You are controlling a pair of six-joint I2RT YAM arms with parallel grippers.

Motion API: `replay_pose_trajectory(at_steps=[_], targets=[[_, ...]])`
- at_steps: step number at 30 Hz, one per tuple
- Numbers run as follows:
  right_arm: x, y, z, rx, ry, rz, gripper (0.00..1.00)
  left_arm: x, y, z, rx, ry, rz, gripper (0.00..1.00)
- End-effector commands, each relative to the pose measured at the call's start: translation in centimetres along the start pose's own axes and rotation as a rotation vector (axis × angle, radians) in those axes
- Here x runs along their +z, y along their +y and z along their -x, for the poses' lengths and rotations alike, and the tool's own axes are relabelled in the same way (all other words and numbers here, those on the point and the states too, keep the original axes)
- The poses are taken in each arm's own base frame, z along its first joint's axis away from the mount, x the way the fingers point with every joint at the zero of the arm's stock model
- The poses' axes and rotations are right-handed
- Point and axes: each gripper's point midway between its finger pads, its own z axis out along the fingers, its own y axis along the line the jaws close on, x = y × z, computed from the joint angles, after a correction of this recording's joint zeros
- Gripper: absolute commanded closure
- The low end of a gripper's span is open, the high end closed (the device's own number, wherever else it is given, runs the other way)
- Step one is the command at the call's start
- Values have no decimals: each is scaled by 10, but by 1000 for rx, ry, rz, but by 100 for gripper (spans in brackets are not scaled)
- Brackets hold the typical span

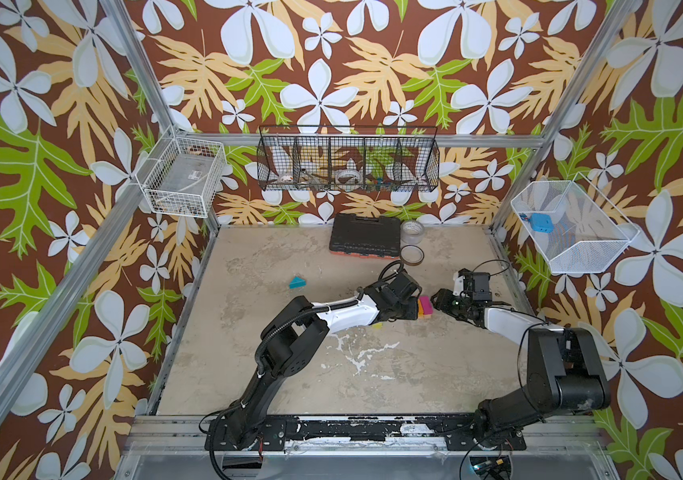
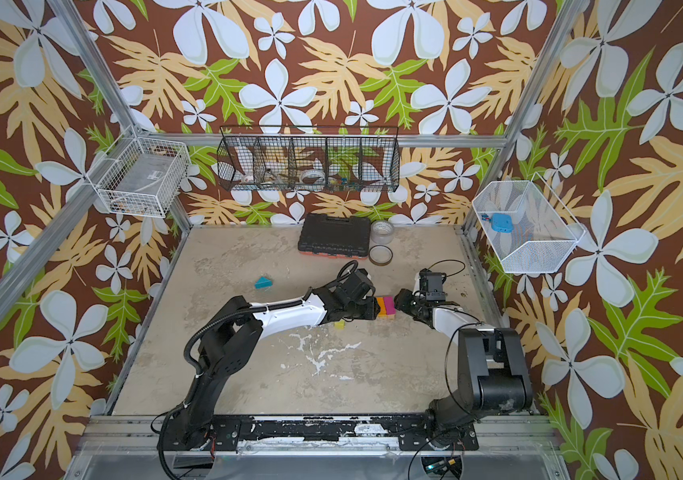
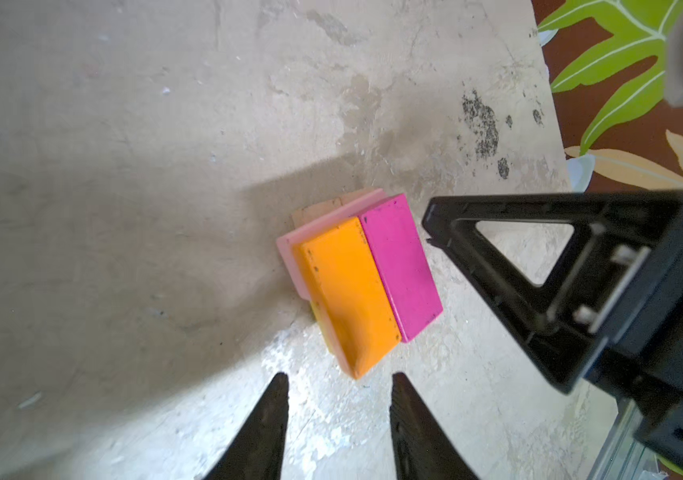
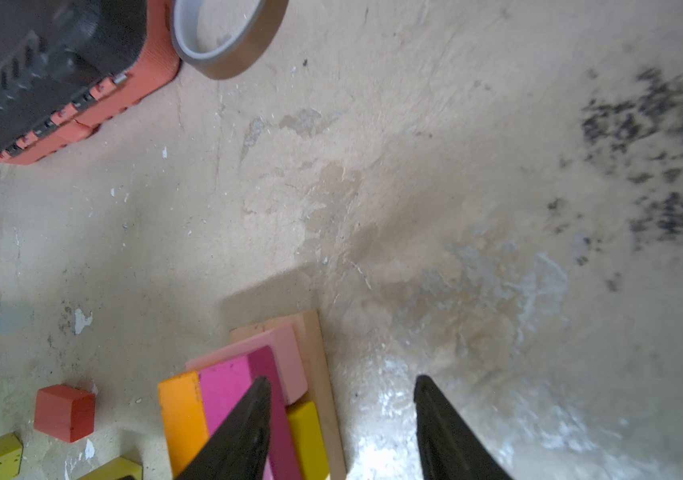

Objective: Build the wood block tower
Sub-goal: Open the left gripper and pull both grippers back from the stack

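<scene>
Left end effector (image 3: 340, 376), right end effector (image 4: 343, 378): jaws apart.

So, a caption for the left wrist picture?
Orange wooden brick and magenta wooden brick, side by side on pink wooden brick.

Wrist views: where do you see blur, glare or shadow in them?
Right wrist view: the black tool case and the dark speckles look smeared; glare whitens the table beside the block stack, which throws a soft shadow. Left wrist view: the block stack is sharp; a broad shadow darkens the table beside it.
</scene>
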Motion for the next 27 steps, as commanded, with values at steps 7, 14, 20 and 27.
replay_pose_trajectory(at_steps=[7, 14, 20, 27], targets=[[-87, 32, 33, -46, -277, 45, 13, -185, 31, 45, -42, -342, 126, 43], [-113, 166, -8, -319, -282, 165, 6, -353, 99, 66, -231, -603, 285, 23], [-72, 223, -72, -468, -142, 85, 10, -421, 181, 40, -421, -957, 486, 8], [-32, 228, -101, -463, -22, 34, 13, -397, 221, 7, -351, -1115, 394, 6]])
